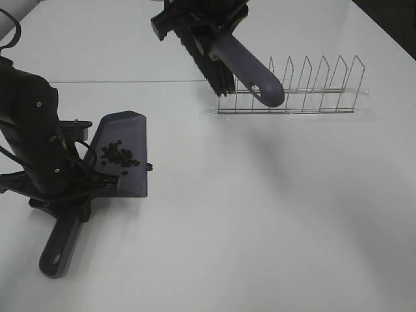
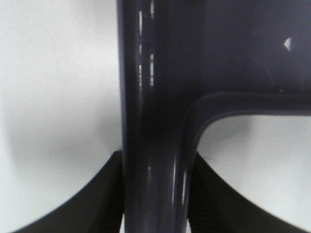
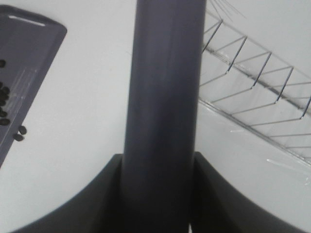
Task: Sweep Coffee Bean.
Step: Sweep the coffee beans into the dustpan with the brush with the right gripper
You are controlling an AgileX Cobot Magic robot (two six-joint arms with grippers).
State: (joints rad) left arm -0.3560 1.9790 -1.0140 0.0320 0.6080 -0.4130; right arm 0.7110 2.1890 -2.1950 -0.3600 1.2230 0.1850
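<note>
The grey dustpan [image 1: 127,140] lies flat on the white table at the left. The coffee beans [image 1: 118,155] sit in a loose cluster on its blade. A couple of beans [image 1: 149,167] lie just off the blade's edge on the table; they also show in the right wrist view [image 3: 19,133]. My left gripper [image 1: 77,196] is shut on the dustpan's handle [image 2: 155,121]. My right gripper [image 1: 207,23] is shut on the brush handle [image 3: 163,97] and holds the brush [image 1: 250,68] in the air at the back, bristles [image 1: 209,62] above the table, well away from the beans.
A wire dish rack [image 1: 292,97] on a clear base stands at the back right, just behind the hanging brush handle; it also shows in the right wrist view [image 3: 252,87]. The table's far right corner [image 1: 390,32] meets a dark floor.
</note>
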